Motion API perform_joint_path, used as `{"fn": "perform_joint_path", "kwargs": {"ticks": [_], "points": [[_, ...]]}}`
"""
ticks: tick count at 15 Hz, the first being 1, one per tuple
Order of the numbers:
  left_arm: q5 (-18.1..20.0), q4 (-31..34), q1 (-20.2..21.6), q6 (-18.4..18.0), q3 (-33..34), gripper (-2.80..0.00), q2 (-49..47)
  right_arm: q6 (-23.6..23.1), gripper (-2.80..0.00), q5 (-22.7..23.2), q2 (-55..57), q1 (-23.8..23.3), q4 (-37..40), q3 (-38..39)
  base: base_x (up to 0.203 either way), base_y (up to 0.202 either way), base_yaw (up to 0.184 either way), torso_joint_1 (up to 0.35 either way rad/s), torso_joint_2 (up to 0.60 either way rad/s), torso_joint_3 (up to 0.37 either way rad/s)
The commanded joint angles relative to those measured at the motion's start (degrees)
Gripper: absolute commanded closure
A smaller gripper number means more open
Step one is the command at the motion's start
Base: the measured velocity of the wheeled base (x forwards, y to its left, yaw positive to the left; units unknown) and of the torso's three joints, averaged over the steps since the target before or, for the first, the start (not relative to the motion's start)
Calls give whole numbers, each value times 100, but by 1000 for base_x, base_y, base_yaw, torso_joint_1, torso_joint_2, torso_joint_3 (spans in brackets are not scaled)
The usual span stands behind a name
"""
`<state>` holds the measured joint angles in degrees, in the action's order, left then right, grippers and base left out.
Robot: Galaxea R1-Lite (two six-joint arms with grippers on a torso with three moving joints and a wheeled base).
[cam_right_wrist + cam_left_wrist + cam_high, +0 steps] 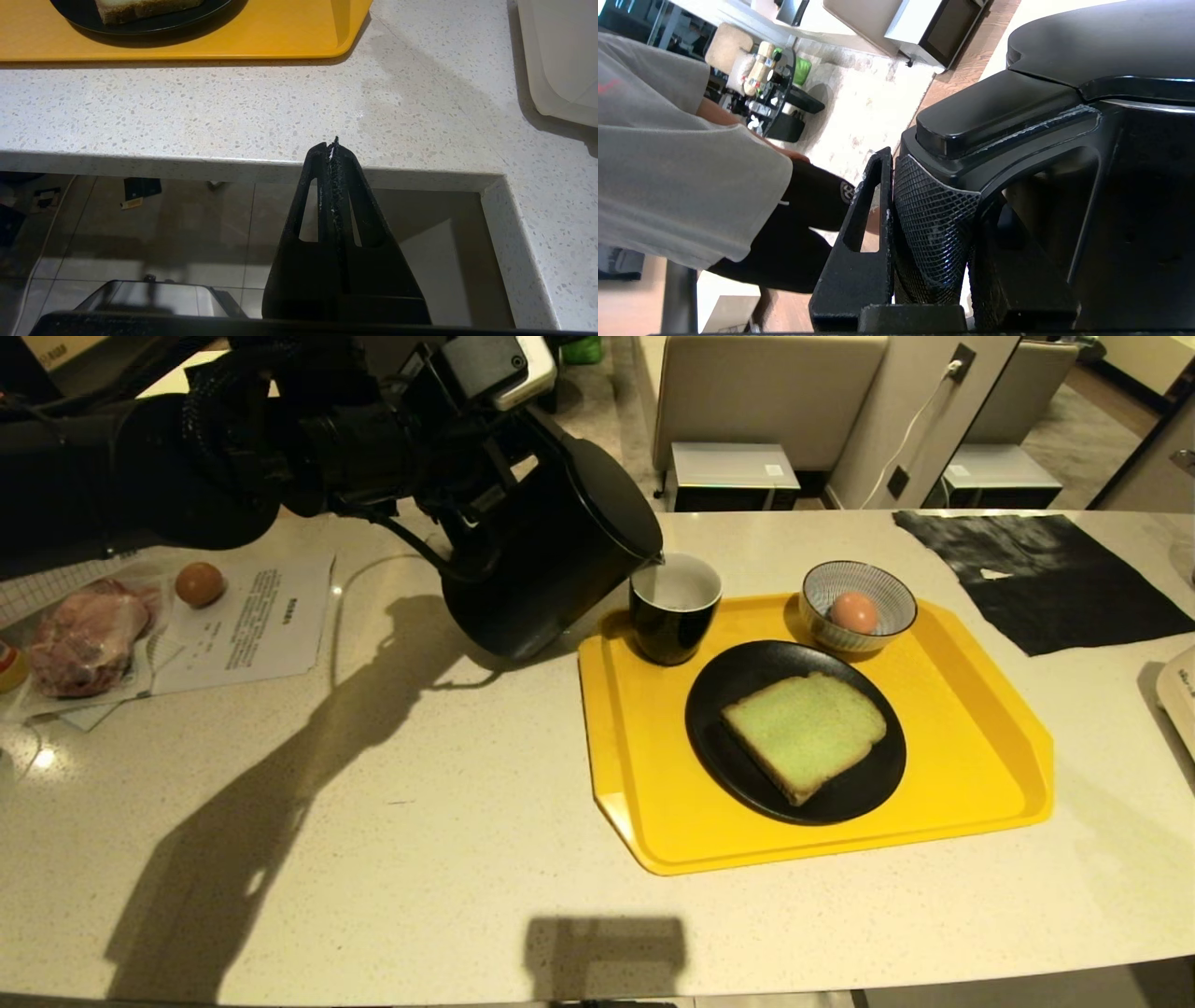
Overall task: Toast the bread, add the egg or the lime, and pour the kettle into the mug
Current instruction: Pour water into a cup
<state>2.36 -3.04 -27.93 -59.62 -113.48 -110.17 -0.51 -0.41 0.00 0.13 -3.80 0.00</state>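
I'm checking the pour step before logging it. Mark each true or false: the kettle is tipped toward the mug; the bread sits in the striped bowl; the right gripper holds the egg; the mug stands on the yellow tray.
1. The kettle, held by the left gripper, is tipped with its spout at the mug. True.
2. The bread sits in the striped bowl. False: it lies on the black plate.
3. The right gripper holds the egg. False: it is shut and empty; the egg lies in the bowl.
4. The mug stands on the yellow tray. True.
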Motion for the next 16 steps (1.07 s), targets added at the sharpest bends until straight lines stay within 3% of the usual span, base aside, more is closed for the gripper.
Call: {"fn": "perform_joint_path", "kwargs": {"ticks": [1,5,11,16], "points": [[10,19,-57,-149,2,0,-40,-2,0,-2,9,4,-6,158,0,0,0,0,0,0],[10,186,-177,-362,2,0,-27,-2,0,-2,9,4,-6,158,0,0,0,0,0,0],[10,696,-52,-968,2,0,192,-2,0,-2,9,4,-6,158,0,0,0,0,0,0],[-218,656,75,-1366,-7,0,340,-2,0,-2,9,4,-6,158,0,0,0,0,0,0]]}}
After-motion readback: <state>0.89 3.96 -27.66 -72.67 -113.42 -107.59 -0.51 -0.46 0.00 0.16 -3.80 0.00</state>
